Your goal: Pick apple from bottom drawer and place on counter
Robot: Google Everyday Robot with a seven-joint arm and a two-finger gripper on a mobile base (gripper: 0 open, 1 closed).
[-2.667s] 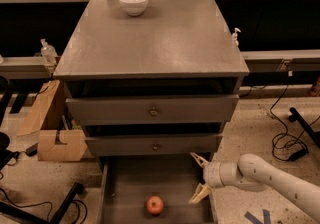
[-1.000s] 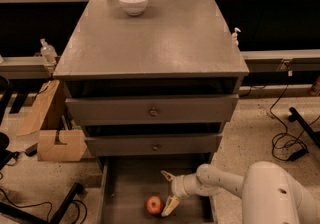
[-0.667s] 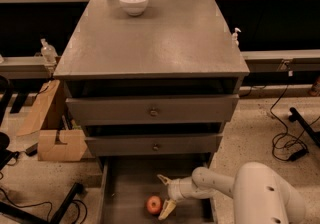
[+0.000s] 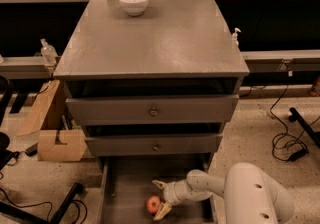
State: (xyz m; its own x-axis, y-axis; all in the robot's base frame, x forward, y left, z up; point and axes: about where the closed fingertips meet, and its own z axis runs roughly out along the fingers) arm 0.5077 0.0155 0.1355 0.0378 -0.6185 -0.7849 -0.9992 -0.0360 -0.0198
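Note:
The apple [image 4: 152, 204] is small, red-orange, and lies on the floor of the open bottom drawer [image 4: 125, 188], near the frame's lower edge. My gripper [image 4: 161, 198] reaches into the drawer from the right on a white arm. Its two pale fingers are spread, one above and one below the apple's right side, close to it but not closed on it. The counter [image 4: 165, 38] is the broad grey top of the cabinet, above the two knobbed drawers.
A white bowl [image 4: 133, 2] stands at the counter's back left. A cardboard box [image 4: 52, 128] sits on the floor left of the cabinet. Cables [image 4: 290, 140] lie on the floor at the right. Small bottles [image 4: 47, 52] stand on side ledges.
The gripper has moved left across the bottom drawer, from its right side to right beside the apple. The apple has not moved.

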